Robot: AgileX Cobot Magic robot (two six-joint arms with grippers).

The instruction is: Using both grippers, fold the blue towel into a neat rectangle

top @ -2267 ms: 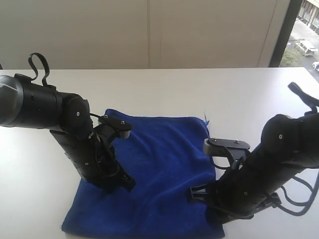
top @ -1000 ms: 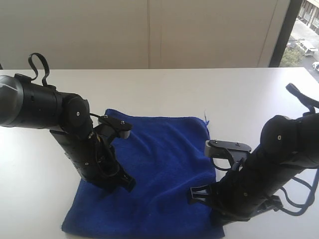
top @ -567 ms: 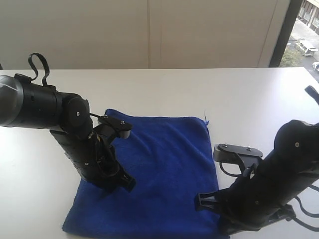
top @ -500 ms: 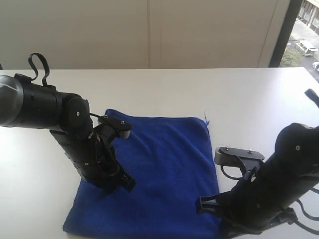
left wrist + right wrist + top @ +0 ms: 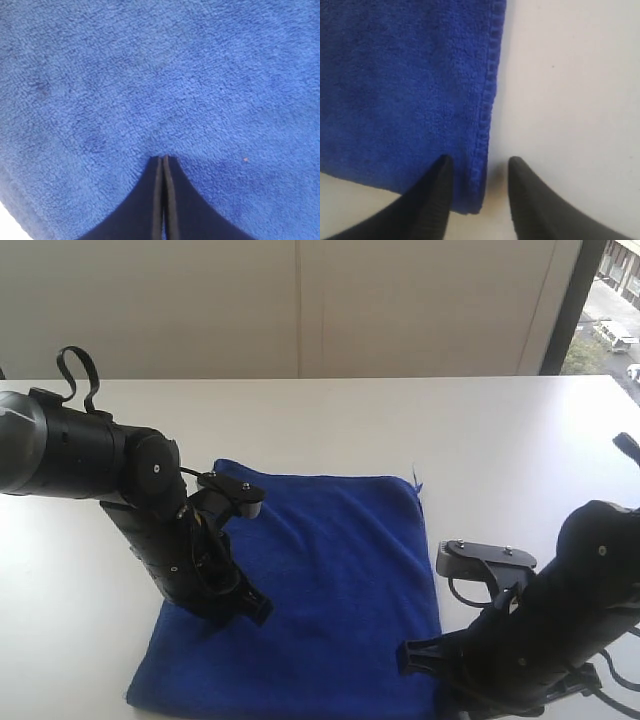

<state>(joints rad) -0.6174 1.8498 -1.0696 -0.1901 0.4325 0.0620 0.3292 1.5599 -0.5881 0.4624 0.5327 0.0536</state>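
pale wall panels [image 5: 300,300] stand behind a white counter [image 5: 480,430], and a narrow strip of window [image 5: 612,300] shows at the far right. a blue towel [image 5: 330,570] lies spread flat on the counter, near the middle and toward the front edge. it is a single four-sided sheet with no fold showing in it.

a thick black left arm [image 5: 90,455] reaches in from the left and bends down onto the towel. the left hand [image 5: 163,159] is planted on the cloth just inside the towel's left side. seen up close, it is clenched: its two jaws are pressed together with no gap, and the tips touch the fuzzy pile. no cloth can be seen pinched between them.

the right arm [image 5: 570,610] comes in low from the front right, beside the towel's near right corner. the right hand [image 5: 480,162] is released, with its jaws standing apart. the towel's stitched hem [image 5: 490,90] runs into the gap between them, close to the corner. one tip is over the blue cloth and the other over bare counter. whether those tips touch anything cannot be told.
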